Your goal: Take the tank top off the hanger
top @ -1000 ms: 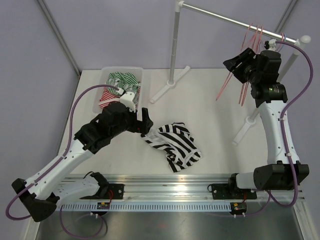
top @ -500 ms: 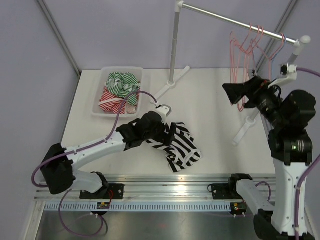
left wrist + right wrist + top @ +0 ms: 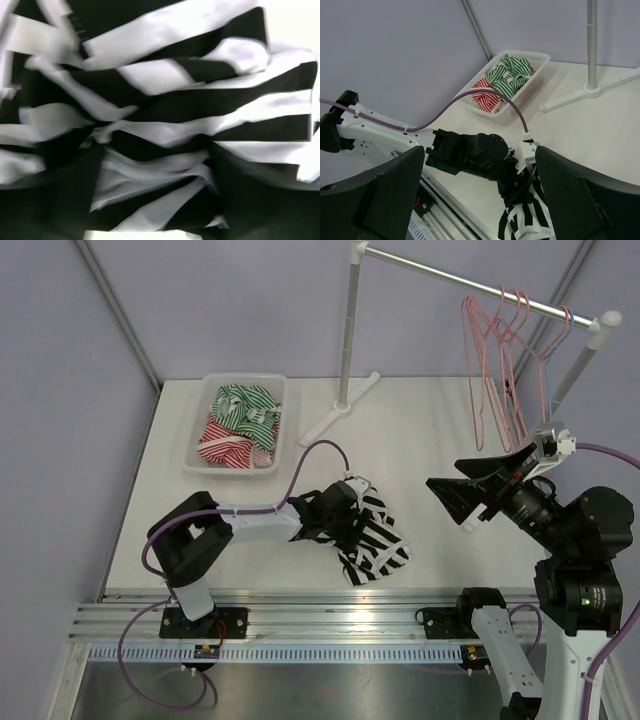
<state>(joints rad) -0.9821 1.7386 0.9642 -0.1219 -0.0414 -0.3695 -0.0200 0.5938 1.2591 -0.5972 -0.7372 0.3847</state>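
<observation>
The table (image 3: 420,440) is crossed at the upper right by a rack (image 3: 450,280), from which bare wire hangers (image 3: 495,360) are hung. A basket (image 3: 240,377) of striped clothes is seen at the upper left. The black-and-white tank top (image 3: 375,540) is found crumpled on the table at lower centre, off every hanger, so the removal is judged done. The left gripper (image 3: 345,512) is pressed into it; its jaws are open, and whether they are moving cannot be told. The right gripper (image 3: 452,488) is held wide apart and empty at the right. A firm hold and a carry toward the basket is likely called for next.
</observation>
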